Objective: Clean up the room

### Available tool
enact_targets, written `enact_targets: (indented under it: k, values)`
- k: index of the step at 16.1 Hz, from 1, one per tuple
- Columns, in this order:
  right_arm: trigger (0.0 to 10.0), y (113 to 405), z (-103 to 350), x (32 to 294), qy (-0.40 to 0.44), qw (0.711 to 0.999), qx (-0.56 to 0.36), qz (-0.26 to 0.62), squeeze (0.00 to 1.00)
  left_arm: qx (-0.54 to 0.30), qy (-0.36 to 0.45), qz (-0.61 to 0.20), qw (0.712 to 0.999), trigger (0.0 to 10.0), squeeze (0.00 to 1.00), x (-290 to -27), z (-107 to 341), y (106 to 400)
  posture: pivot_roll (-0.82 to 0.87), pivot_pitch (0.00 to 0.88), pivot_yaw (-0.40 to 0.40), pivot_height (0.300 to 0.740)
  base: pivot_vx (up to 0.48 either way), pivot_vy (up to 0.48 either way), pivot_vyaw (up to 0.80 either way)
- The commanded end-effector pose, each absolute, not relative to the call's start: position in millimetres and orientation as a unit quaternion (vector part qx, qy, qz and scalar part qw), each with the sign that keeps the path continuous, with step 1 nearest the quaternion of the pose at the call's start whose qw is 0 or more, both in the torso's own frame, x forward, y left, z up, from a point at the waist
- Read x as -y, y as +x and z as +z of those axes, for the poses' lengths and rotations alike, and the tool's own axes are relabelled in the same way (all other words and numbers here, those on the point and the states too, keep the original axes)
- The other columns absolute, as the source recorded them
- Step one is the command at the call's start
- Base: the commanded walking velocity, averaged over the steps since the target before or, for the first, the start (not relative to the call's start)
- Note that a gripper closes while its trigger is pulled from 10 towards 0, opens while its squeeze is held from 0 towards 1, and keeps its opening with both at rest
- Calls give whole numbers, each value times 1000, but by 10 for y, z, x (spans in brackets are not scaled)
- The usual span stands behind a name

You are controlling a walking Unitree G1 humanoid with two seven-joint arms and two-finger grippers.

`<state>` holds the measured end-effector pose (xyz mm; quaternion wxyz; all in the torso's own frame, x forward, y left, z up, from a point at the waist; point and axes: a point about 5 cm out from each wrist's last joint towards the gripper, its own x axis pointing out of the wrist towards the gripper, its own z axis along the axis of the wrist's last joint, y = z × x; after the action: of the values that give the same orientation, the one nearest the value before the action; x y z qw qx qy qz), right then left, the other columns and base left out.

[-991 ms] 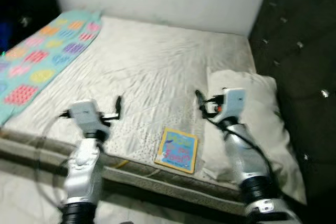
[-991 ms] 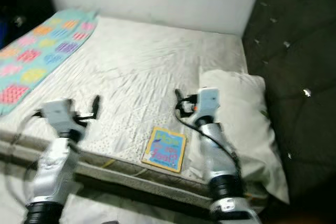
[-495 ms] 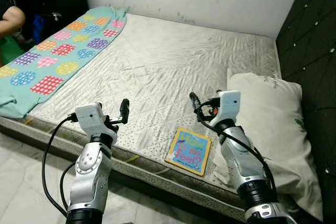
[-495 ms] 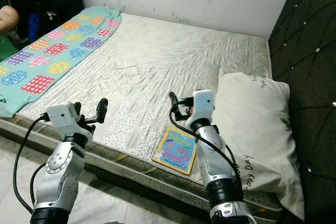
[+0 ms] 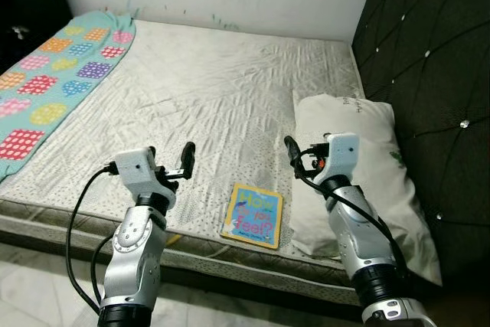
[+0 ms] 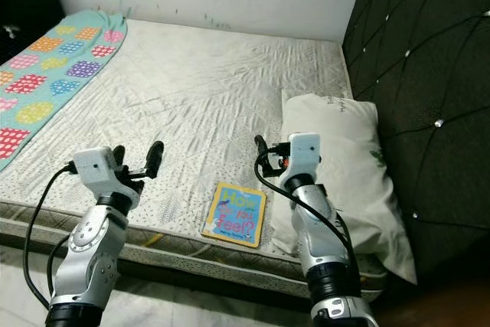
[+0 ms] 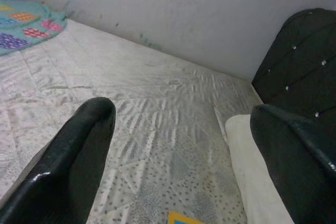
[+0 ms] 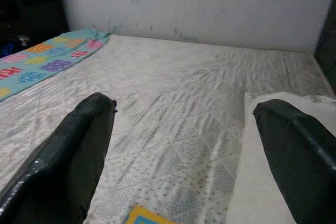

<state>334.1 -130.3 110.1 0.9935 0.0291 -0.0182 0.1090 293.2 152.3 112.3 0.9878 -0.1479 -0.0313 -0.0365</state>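
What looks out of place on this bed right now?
A children's book lies askew at the mattress's near edge, beside the white pillow. The patterned blanket lies flat along the far left side. Both grippers, left and right, hover open above the bed.

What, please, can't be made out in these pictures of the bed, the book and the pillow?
- Yellow-bordered children's book: cover words too small in the eye views; cut by the edge in both wrist views.
- White pillow: its near part hidden behind the right arm; small print unreadable.
- Teal patterned blanket: cut off at the left edge.
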Motion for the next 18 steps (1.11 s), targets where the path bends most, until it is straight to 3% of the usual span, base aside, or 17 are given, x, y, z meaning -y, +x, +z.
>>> enact_targets:
  k: [1,18]
  values:
    - [10000,3359,1163,1275,28,993,25,115,0,38,-146,-41,988,10000,0,-1531,1149,2919,-34,0,-29,740,259,0,0]
    - [10000,3381,1175,1301,24,994,26,108,0,31,-148,-44,987,10000,0,-1522,1145,2945,-36,0,-24,740,279,0,0]
